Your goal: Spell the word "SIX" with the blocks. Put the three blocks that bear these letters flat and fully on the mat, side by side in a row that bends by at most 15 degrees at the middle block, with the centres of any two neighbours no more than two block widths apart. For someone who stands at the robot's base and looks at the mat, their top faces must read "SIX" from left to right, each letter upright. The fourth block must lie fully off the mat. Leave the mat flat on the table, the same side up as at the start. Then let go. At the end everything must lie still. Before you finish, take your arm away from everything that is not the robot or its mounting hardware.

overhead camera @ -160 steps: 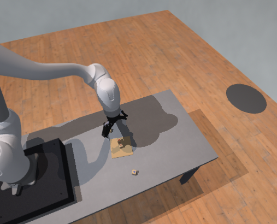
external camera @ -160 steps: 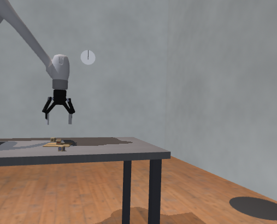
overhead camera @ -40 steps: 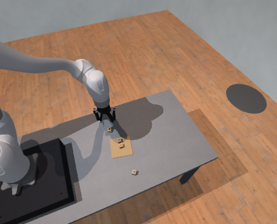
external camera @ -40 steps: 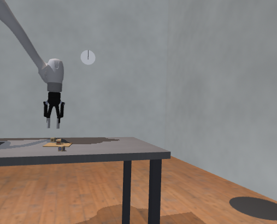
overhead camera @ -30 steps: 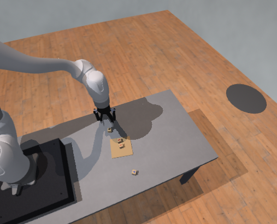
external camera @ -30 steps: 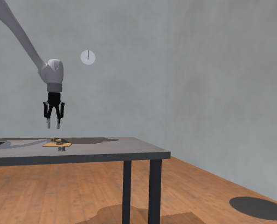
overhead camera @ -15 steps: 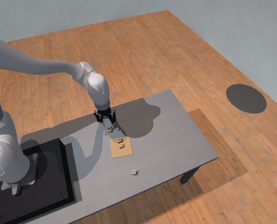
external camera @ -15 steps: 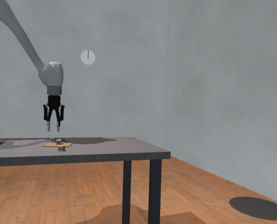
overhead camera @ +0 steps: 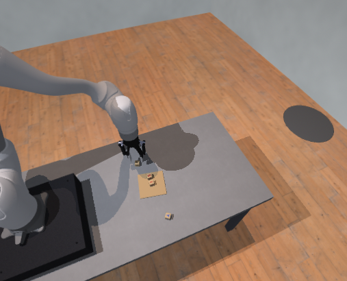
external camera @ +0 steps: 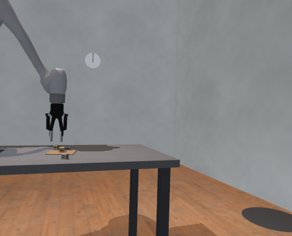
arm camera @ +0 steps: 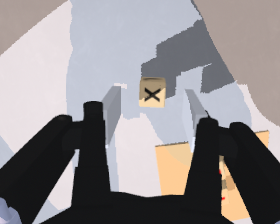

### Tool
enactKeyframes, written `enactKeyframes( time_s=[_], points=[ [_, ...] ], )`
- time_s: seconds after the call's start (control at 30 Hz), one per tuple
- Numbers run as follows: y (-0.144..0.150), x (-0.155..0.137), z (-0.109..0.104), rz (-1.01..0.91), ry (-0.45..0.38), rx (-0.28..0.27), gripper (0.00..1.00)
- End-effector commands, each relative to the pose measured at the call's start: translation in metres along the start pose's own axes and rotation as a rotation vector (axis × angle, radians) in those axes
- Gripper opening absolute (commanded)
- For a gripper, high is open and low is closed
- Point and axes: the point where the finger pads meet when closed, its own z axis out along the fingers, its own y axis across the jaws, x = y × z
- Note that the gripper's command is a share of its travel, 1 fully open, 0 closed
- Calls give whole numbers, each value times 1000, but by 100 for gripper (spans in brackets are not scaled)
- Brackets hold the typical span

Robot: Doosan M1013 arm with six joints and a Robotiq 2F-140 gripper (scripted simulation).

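The X block [overhead camera: 137,163] [external camera: 56,147] [arm camera: 152,93] lies on the table just off the mat, with a black X on top. My gripper [overhead camera: 135,157] [external camera: 56,140] [arm camera: 151,102] is open and empty above it, one finger to each side of it in the wrist view. The mat [overhead camera: 157,193] [external camera: 49,153] [arm camera: 171,175] lies flat. Two blocks with red marks stand on it close together, one block [overhead camera: 150,176] nearer the X block and the other [overhead camera: 152,183] beside it; their letters are unreadable. In the wrist view a finger partly hides them.
A fourth block [overhead camera: 168,216] [external camera: 64,156] with blue marks lies on the table [overhead camera: 209,178] [external camera: 118,155], off the mat on the side away from the X block. The black robot base plate [overhead camera: 61,236] stands at the table's left in the top view.
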Motion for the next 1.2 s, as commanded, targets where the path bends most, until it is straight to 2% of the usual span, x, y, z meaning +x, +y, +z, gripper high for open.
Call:
enactKeyframes(
  time_s=[0.0,1.17],
  points=[
    [0,1,7,-6,2,-1,37],
    [0,1,11,-6,2,-1,37]
  ],
)
